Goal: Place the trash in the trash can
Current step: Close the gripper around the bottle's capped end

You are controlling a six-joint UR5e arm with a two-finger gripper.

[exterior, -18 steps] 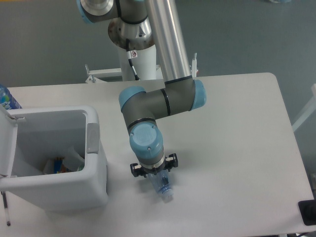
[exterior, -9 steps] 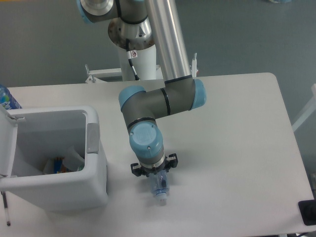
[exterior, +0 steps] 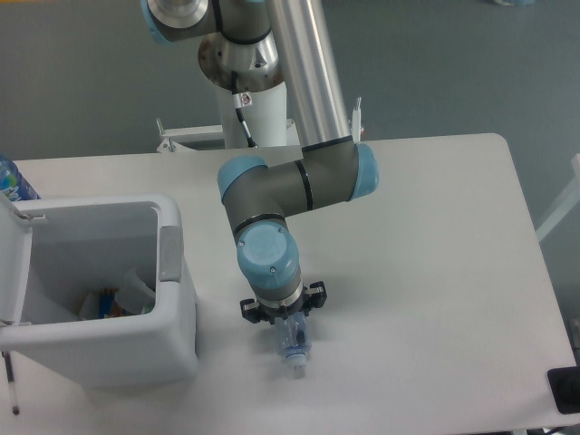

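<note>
While the arm hung down over the near-middle of the white table, the gripper sat pretty much straight below the blue wrist cap, so the camera only caught its black body poking out on either side and not the fingers themselves. The clear bluish bottle stuck out from right underneath it, pointing toward the front edge of the table, with its pale cap at the far tip away from the claw. Only that lower part of the bottle showed; the rest was tucked under the wrist. Honestly I couldn't tell from this angle whether the jaws were clamped on the bottle or just parked over it, since the wrist blocked the view of the contact, and I also couldn't say if the bottle was lying on the table or lifted a bit. The trash can stood off to the left of the claw, near but not touching it, lid flipped open on its left side and grey latch tab facing the arm. Some white and colored scraps were sitting inside the bin already. A bottle with a blue label peeked in at the left edge behind the bin.
</note>
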